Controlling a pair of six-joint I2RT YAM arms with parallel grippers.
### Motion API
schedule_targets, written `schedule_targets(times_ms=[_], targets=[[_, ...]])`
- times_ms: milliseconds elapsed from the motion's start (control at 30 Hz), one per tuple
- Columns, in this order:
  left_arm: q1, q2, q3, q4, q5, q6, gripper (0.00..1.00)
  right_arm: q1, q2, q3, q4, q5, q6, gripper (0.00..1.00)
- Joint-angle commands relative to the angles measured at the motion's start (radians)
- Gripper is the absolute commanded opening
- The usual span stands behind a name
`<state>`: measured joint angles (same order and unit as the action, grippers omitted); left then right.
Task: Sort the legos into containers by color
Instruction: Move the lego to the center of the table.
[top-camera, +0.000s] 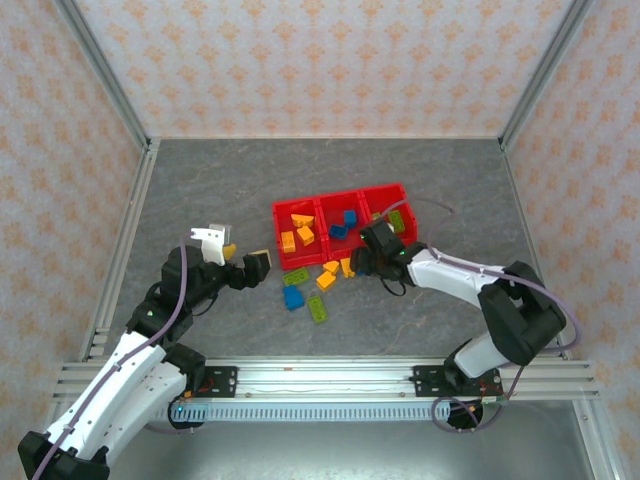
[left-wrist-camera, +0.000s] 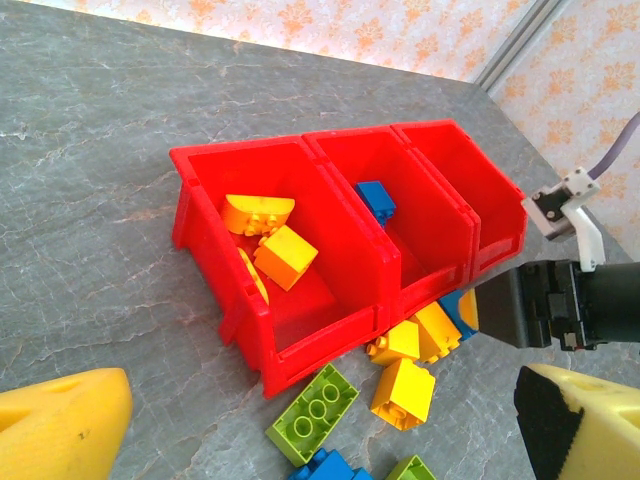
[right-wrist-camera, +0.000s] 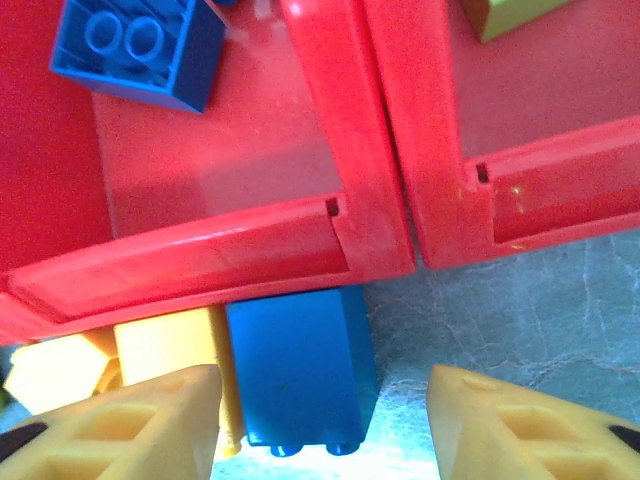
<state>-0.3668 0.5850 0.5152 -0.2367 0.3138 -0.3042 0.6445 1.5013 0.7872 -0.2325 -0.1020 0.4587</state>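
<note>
Though ungripped, lego (right-wrist-camera: 300, 370) inside right hand (right-wrist-camera: 325, 400)

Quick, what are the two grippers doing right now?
Left gripper: open, holding nothing.
Right gripper: open, one finger on each side of a blue lego, not squeezing it.

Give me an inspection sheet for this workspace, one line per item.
Surface: grey marbled table, no spills seen.
Job's things: three joined red bins hold sorted bricks, one colour per bin; loose bricks lie on the table in front.
Clutter: nothing seen.
Grippers: left gripper open and empty, left of the bins; right gripper open astride a blue brick at the bins' front.
Cables: cables run along both arms.
Surroundings: patterned walls, aluminium frame.
</note>
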Motion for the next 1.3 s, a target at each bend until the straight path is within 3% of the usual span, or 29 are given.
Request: schedule_targets(times_ms=[0, 267, 800, 1033, 1267], targets=[[-0.009, -0.002, 0.002, 0.001, 0.013, 0.017, 0.99, 0.007, 0.029, 0.004, -0.034, 0.015, -0.020, 0.56], [-0.008, 0.002, 0.002, 0.003, 0.015, 0.016, 0.99, 0.001, 0.077, 0.043, -0.136, 0.113, -0.005, 0.55], [-0.009, -0.008, 0.002, 0.005, 0.017, 0.018, 0.99, -0.016, -0.096, 0.028, -0.248, 0.118, 0.004, 0.50], [-0.008, -0.008, 0.002, 0.004, 0.017, 0.018, 0.99, -0.016, -0.110, 0.031, -0.200, 0.075, -0.026, 0.65], [-0.009, -0.007, 0.002, 0.004, 0.019, 0.017, 0.99, -0.016, -0.027, 0.034, -0.179, 0.059, -0.063, 0.71]])
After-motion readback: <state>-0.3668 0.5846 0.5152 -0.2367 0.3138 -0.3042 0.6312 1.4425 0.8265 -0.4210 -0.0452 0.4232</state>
